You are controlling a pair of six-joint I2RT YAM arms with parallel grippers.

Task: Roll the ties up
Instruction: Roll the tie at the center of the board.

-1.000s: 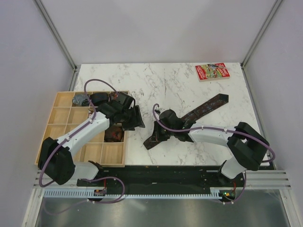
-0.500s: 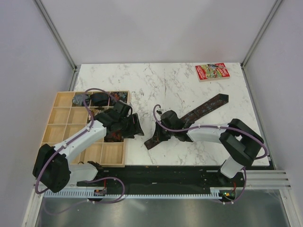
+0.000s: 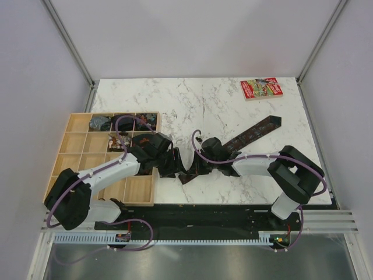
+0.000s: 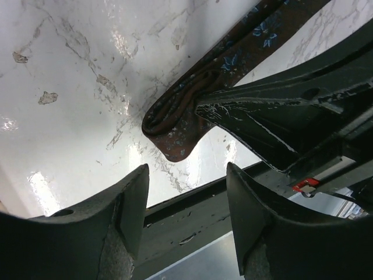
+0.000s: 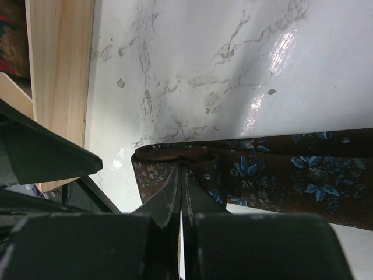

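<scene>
A dark brown tie (image 3: 253, 133) with a small blue and reddish pattern lies diagonally on the marble table, its near end folded over. My right gripper (image 3: 196, 168) is shut on that folded end (image 5: 175, 156). The rest of the tie (image 5: 291, 169) runs off to the right in the right wrist view. My left gripper (image 3: 175, 164) is open and empty just left of the folded end (image 4: 173, 123). In the left wrist view my left gripper (image 4: 185, 189) sits below the fold without touching it. Rolled bundles (image 3: 119, 142) sit in the wooden tray's back compartments.
A wooden compartment tray (image 3: 76, 143) stands at the left edge, its corner close to both grippers (image 5: 58, 64). A red printed booklet (image 3: 261, 88) lies at the back right. The black rail at the table's near edge (image 4: 192, 213) is in front of the left gripper, not under it.
My left arm has swung right, from over the tray to beside the tie's folded end. My right gripper has stayed shut on the fold, barely moving.
</scene>
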